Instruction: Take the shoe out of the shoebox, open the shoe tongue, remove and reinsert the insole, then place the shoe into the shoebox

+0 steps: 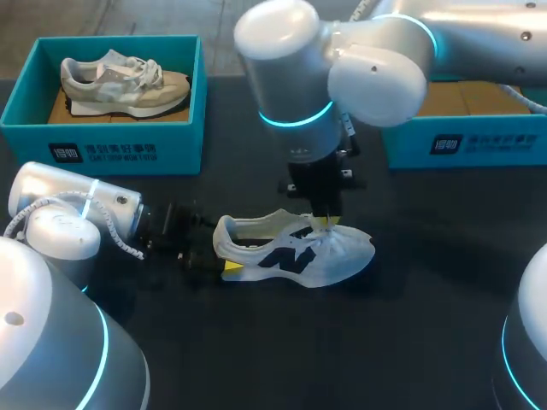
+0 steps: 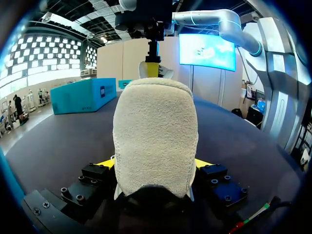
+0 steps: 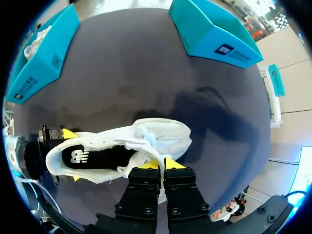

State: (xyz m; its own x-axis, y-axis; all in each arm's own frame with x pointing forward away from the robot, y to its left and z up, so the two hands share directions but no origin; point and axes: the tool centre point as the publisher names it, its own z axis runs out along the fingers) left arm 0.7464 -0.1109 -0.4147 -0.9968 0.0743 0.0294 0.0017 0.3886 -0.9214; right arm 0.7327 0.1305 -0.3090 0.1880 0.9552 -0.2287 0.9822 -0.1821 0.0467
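Observation:
A white sneaker (image 1: 295,252) with a dark logo stands upright on the black table, toe to the right. My left gripper (image 1: 220,249) comes in low from the left. Its yellow fingertips (image 2: 105,163) press both sides of the fuzzy heel (image 2: 156,131), so it is shut on the shoe. From above, my right gripper (image 1: 329,224) hangs down over the lace area. In its wrist view the right gripper (image 3: 162,163) has its yellow tips together, pinching the white tongue (image 3: 145,157). The dark inside of the shoe (image 3: 105,158) shows.
A teal shoebox (image 1: 102,137) at the back left holds a beige sneaker (image 1: 124,85). A second teal box (image 1: 461,145) stands at the back right, partly behind my right arm. Bare black table lies in front of the white shoe.

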